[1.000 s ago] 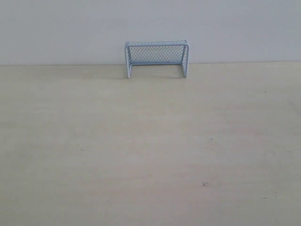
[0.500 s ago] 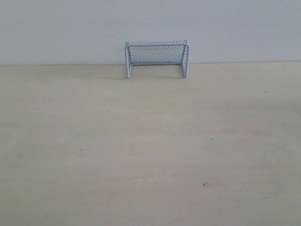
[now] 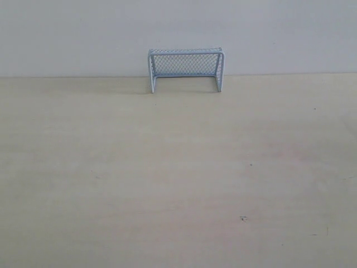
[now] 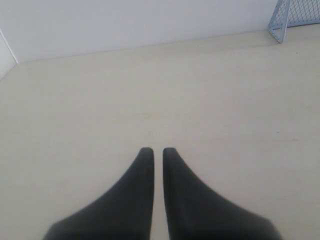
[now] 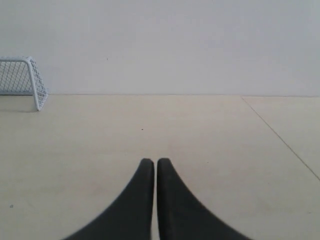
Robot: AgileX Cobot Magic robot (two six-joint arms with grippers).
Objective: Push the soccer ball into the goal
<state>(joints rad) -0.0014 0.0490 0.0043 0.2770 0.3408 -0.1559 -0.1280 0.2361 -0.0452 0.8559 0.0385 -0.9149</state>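
Note:
The pale blue-grey goal (image 3: 186,68) stands upright at the far edge of the light wooden table (image 3: 178,178), against the white wall, its mouth facing the camera. One goal post (image 4: 280,25) shows in the left wrist view, and the goal (image 5: 22,80) also shows in the right wrist view. The soccer ball is out of view in every frame. My left gripper (image 4: 158,150) is shut with nothing between its black fingers, and my right gripper (image 5: 154,161) is likewise shut and empty. Neither gripper appears in the exterior view.
A white wall (image 3: 178,33) runs behind the table's far edge. A seam or table edge (image 5: 280,135) runs diagonally in the right wrist view. A few small dark specks (image 3: 242,218) mark the tabletop.

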